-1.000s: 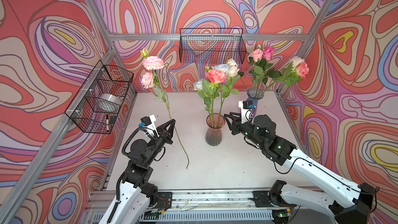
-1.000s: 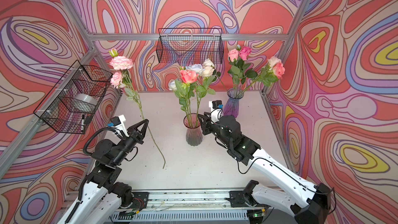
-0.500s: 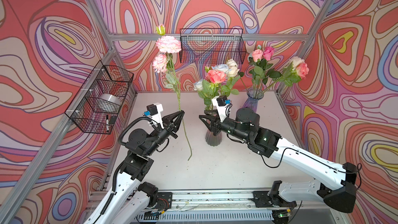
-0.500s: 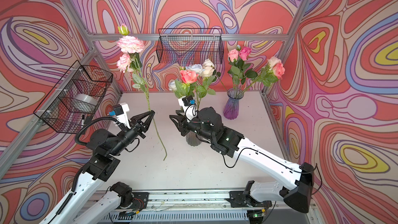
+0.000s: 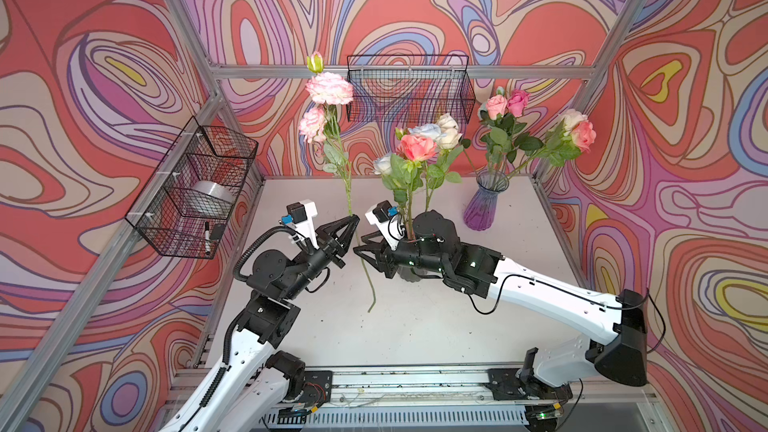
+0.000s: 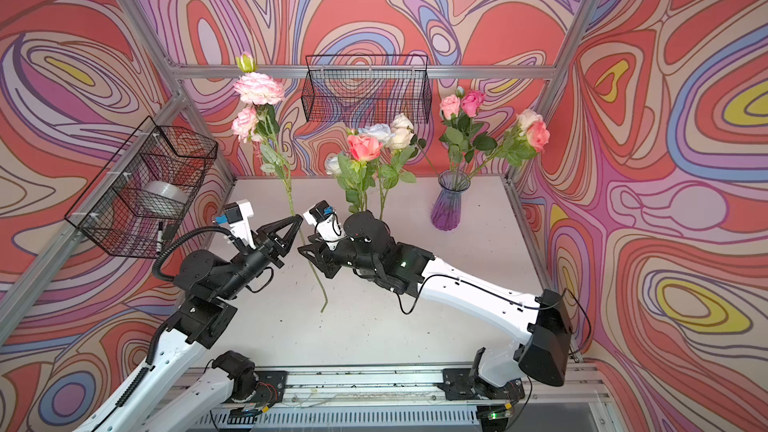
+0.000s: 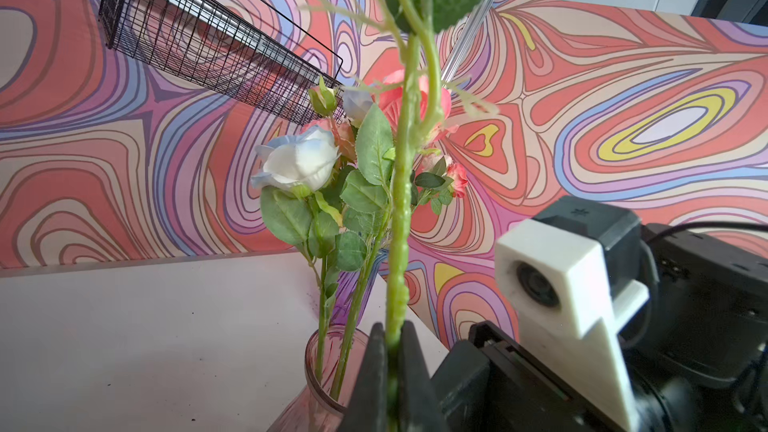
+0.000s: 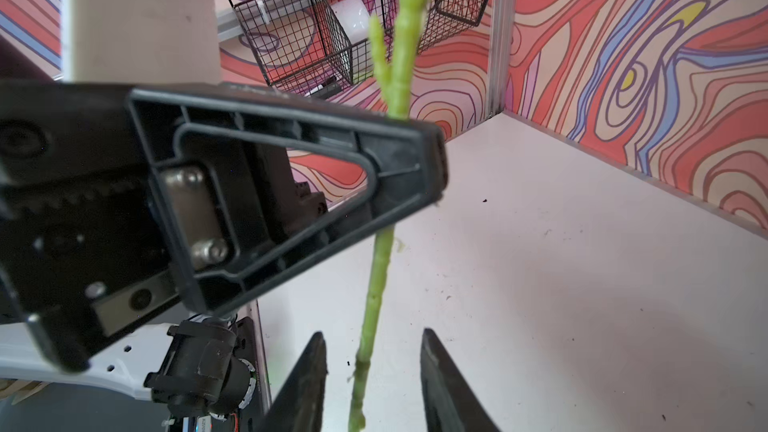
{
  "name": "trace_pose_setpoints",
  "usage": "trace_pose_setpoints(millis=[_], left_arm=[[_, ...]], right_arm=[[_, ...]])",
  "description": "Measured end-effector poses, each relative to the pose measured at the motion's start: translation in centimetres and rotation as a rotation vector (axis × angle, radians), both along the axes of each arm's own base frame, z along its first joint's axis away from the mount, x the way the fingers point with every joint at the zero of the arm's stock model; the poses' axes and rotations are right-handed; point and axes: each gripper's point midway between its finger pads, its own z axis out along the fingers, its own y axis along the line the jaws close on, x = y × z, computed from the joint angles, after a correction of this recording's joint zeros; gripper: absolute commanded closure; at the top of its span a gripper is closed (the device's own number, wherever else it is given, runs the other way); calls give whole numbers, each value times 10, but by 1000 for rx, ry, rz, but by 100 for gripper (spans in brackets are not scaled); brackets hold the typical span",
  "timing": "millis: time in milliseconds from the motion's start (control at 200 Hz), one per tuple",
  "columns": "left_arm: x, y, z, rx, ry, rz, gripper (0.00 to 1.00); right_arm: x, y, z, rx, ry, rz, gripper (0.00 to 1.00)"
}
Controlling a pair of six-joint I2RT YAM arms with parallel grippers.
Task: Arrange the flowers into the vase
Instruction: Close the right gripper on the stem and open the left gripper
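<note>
The left fingers (image 5: pixel 353 221) are shut tight on the green stem of a tall flower (image 5: pixel 329 88) with frilly pink blooms. They hold it about halfway down, nearly upright. Its bottom end hangs low over the table (image 5: pixel 415 338); I cannot tell if it touches. The right fingers (image 5: pixel 359 245) are partly open, one on each side of the same stem, just below the left ones. They hold nothing.

Behind the right arm stands a clear vase (image 5: pixel 409 275). The arm covers most of it in both top views. Out of it stick roses (image 5: pixel 417 146) in coral, white and pale blue. The tall flower is just left of this vase, not in it. A purple vase (image 5: pixel 482 210) stands near the back right corner with pink roses (image 5: pixel 508 105) in it.

A black wire basket (image 5: pixel 409 89) hangs on the back wall. A second wire basket (image 5: pixel 195 191) hangs on the left wall, with a shiny roll (image 5: pixel 214 197) and a pen (image 5: pixel 206 238) inside.

The table is white with little dark specks. The walls have swirly red, pink, purple and blue lines. Silver bars run along the corners.

The left wrist view shows the clear vase's rim (image 7: pixel 308 361) with two stems going in, which the top views hide. The right wrist view shows a gap between each right finger and the stem.
</note>
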Motion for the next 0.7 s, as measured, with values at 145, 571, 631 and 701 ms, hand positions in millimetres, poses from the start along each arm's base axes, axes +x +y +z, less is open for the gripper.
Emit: trace_pose_setpoints(millis=[145,571,631,701], left_arm=[[-1,1,-10,-5,19,-2,100],[-4,5,-17,-12,26,14,97],[-5,6,-15,-15,18,16,83],[-9,7,-13,-17,7,17,64]], right_arm=[[3,1,2,15,6,-14,79],[9,18,-4,57,49,-16,100],[8,19,-2,62,44,-14,100],[8,19,-1,69,38,-14,100]])
